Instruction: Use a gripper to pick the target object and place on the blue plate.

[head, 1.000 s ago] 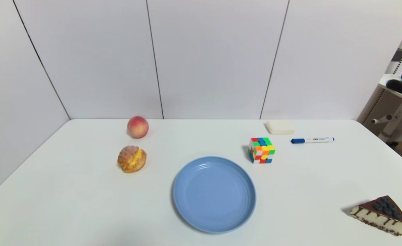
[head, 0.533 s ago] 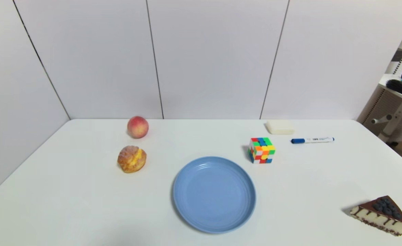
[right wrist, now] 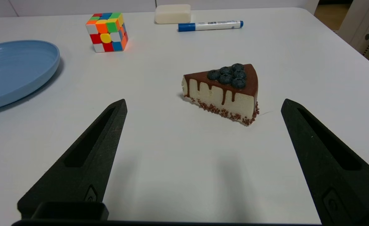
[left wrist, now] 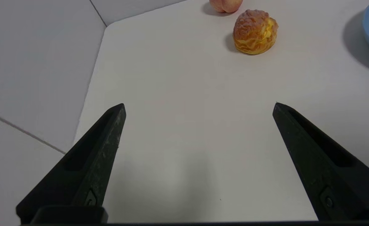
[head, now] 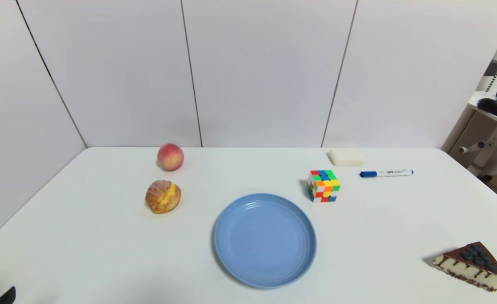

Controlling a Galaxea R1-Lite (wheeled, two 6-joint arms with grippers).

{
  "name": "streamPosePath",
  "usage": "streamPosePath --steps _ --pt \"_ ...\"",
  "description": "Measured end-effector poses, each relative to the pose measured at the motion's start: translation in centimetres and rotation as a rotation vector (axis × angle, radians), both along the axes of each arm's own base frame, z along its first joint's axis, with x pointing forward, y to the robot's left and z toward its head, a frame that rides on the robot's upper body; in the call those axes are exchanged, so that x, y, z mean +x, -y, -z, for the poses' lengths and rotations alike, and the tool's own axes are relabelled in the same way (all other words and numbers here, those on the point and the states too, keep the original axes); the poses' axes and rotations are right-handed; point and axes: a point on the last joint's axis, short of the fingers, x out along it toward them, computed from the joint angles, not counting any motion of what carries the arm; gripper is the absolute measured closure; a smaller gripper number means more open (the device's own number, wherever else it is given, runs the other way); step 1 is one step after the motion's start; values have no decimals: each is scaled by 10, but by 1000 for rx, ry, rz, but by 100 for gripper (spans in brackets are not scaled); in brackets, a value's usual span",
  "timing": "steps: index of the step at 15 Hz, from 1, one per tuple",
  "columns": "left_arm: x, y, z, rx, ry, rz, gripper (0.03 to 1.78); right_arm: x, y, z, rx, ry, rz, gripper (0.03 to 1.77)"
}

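The target object, a golden-brown cream puff with yellow filling, sits on the white table left of the blue plate. In the left wrist view the puff lies well ahead of my left gripper, which is open with only bare table between its black fingers. A dark tip of that gripper shows at the near left corner in the head view. My right gripper is open too, low over the near right of the table, with nothing in it.
A pink-red peach stands just behind the puff. A colourful cube, a white block and a blue-capped marker lie at the back right. A chocolate cake slice sits ahead of the right gripper.
A dark tip of the left gripper has come into the head view at the near left corner. Nothing on the table has moved.
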Motion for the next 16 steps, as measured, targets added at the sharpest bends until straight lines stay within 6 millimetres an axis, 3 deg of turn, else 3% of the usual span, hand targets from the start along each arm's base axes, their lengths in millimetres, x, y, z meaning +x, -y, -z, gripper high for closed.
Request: streamPosePath --steps 4,8,12,14,16 --pt "68 2 -58 84 -140 115 12 0 0 0 0 0 0 10" --pt "165 10 -89 121 -285 276 12 0 0 0 0 0 0 10" --pt "251 28 -77 120 -403 382 12 0 0 0 0 0 0 10" --pt "280 38 -64 109 -462 411 12 0 0 0 0 0 0 10" --pt "296 45 -53 92 -553 426 12 0 0 0 0 0 0 10"
